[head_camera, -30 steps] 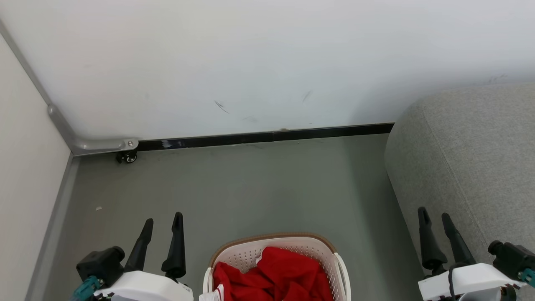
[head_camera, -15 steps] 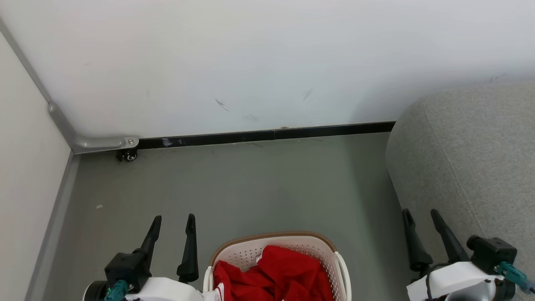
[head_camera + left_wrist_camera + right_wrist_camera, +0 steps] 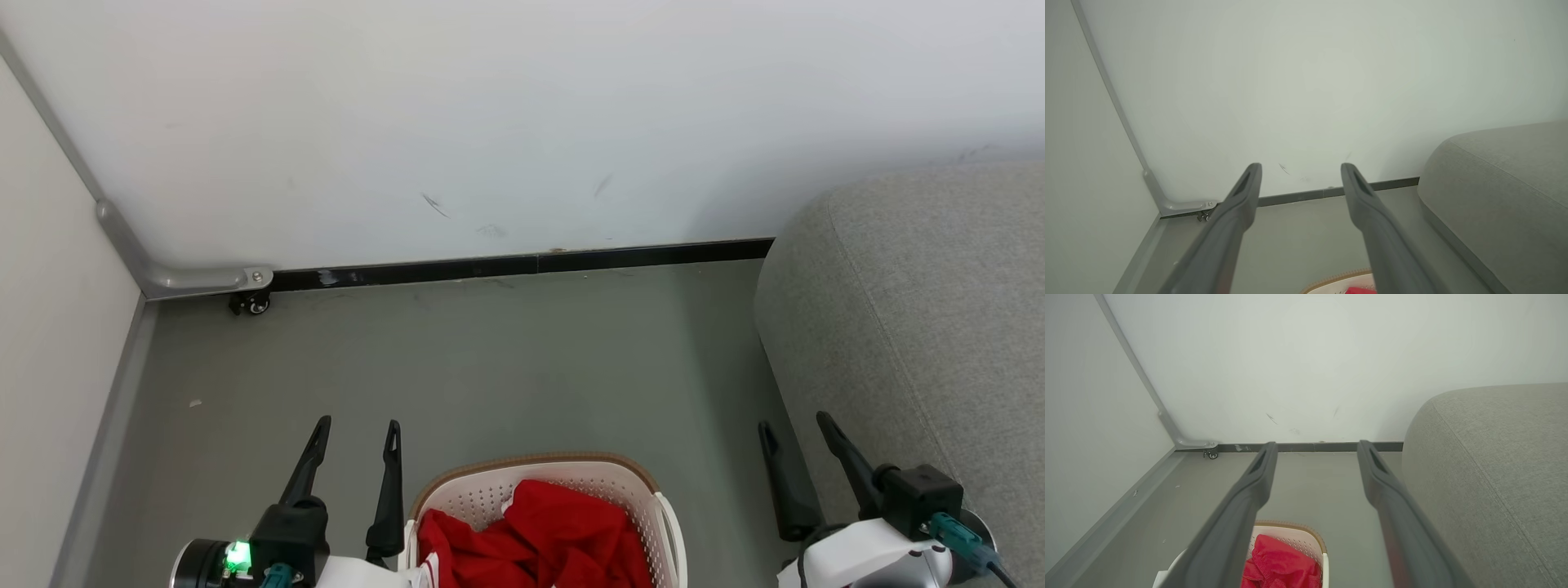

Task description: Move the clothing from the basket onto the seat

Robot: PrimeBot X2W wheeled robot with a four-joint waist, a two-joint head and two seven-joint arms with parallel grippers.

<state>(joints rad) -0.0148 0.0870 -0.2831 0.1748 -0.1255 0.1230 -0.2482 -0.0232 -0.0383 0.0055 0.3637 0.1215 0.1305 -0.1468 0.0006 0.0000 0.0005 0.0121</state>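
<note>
My left gripper (image 3: 359, 425) sits low on my left, dark fingers spread wide and empty, tips leaning slightly right. My right gripper (image 3: 793, 423) sits low on my right, jaws just as wide, empty, fingers leaning left. Green light lit on left wrist (image 3: 237, 557).

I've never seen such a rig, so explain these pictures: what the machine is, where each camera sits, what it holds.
It is a wheeled robot with two arms, each ending in a two-fingered tool. One picture is from its head camera, looking down: the left tool and right tool are open and empty. Between them, on the grey floor, stands a white basket holding red clothing. The grey seat is at the right. The other two pictures look along each tool from wrist cameras.
</note>
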